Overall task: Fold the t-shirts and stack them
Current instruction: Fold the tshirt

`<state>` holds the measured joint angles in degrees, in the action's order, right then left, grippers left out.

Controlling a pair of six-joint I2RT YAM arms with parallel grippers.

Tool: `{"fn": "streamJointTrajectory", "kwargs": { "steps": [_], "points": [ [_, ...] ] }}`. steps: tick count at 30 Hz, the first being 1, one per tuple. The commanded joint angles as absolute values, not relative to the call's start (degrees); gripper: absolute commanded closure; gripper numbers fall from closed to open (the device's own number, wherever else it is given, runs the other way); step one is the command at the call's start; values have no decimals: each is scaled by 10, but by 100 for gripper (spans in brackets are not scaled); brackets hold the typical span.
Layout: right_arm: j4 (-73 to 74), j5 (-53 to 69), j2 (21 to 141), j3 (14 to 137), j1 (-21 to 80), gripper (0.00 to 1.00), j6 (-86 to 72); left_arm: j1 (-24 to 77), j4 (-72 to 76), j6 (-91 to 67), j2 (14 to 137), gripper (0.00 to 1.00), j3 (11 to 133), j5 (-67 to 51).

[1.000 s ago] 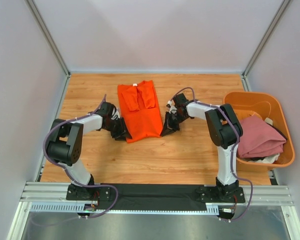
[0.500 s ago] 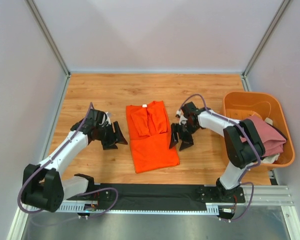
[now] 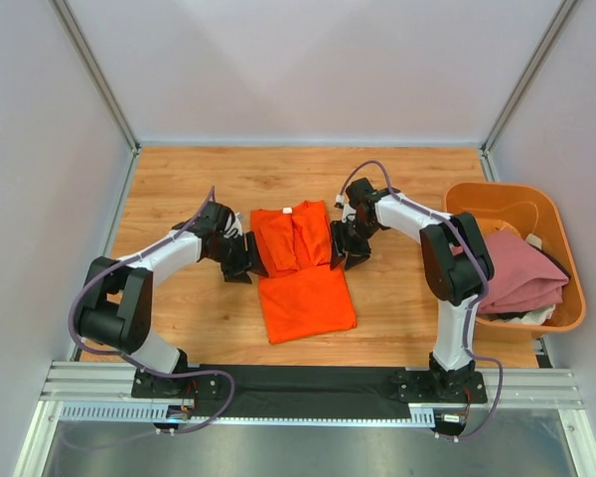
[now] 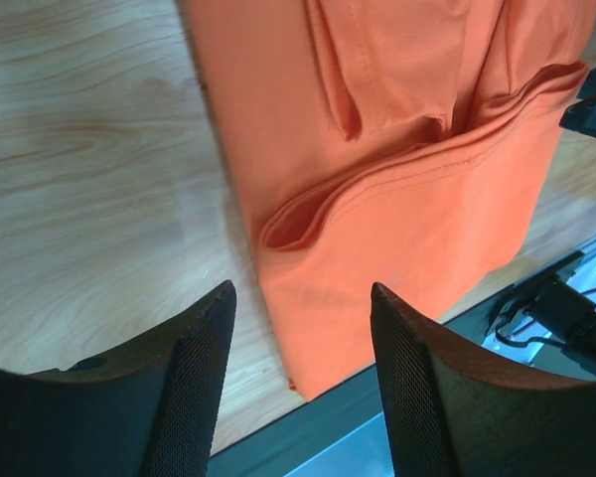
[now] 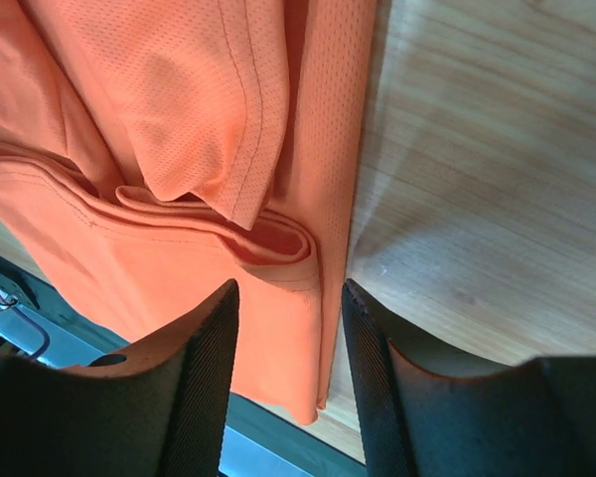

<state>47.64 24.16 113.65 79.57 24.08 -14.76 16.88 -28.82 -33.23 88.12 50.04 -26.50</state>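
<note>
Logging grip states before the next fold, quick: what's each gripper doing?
Left gripper: open, holding nothing, at the orange t-shirt edge.
Right gripper: open, holding nothing, at its opposite edge.

You have the orange t-shirt (image 3: 303, 273) flat mid-tabletop (image 3: 179, 179), sleeves folded in, pleated crosswise halfway; the dusty pink t-shirt (image 3: 517, 278) lies crumpled inside the tub.
</note>
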Motion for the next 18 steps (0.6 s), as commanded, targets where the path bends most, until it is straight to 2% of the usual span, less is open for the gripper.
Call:
{"fn": "streamJointTrajectory", "kwargs": {
  "steps": [1, 7, 8, 10, 14, 18],
  "points": [
    [478, 247, 1143, 815, 239, 53, -141, 179, -265, -333, 899, 36, 517, -265],
    [478, 253, 1153, 818, 239, 63, -141, 192, -270, -331, 937, 41, 536, -250],
    [476, 252, 1154, 818, 238, 69, -141, 194, -273, -332, 946, 44, 539, -246],
    [479, 248, 1153, 819, 239, 74, -142, 197, -273, -334, 948, 46, 540, -244],
    [487, 245, 1150, 822, 239, 70, -143, 200, -270, -336, 958, 52, 544, -244],
    [492, 242, 1143, 824, 240, 71, -146, 201, -268, -337, 961, 57, 547, -246]
  ]
}}
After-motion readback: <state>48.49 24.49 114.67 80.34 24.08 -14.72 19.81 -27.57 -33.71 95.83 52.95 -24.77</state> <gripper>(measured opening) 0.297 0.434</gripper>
